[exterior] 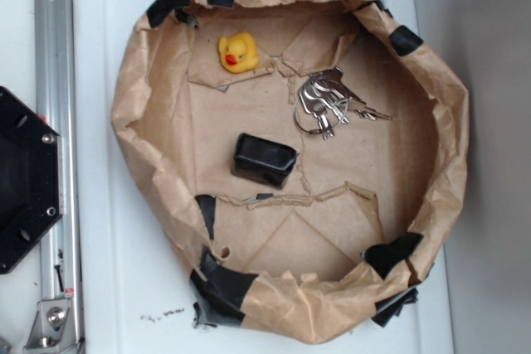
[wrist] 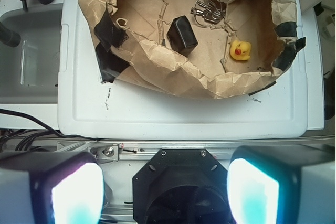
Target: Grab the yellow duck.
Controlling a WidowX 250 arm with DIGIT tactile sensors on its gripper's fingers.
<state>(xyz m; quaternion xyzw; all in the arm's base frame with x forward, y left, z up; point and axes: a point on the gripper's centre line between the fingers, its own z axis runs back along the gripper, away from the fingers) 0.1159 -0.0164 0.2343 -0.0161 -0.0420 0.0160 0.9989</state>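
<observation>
Pincer (wrist: 165,192), jaws spread wide and empty, near the wrist camera, well short of the paper bowl (wrist: 157,61); duck (wrist: 240,51) inside at right, keys (wrist: 208,8) beyond, box (wrist: 181,35) left.

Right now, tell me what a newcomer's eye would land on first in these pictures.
First the yellow duck, bright against the brown paper basin, sitting near its far rim. Then the shiny bunch of keys beside it and the black box near the middle. The gripper is open, well away from the basin.
</observation>
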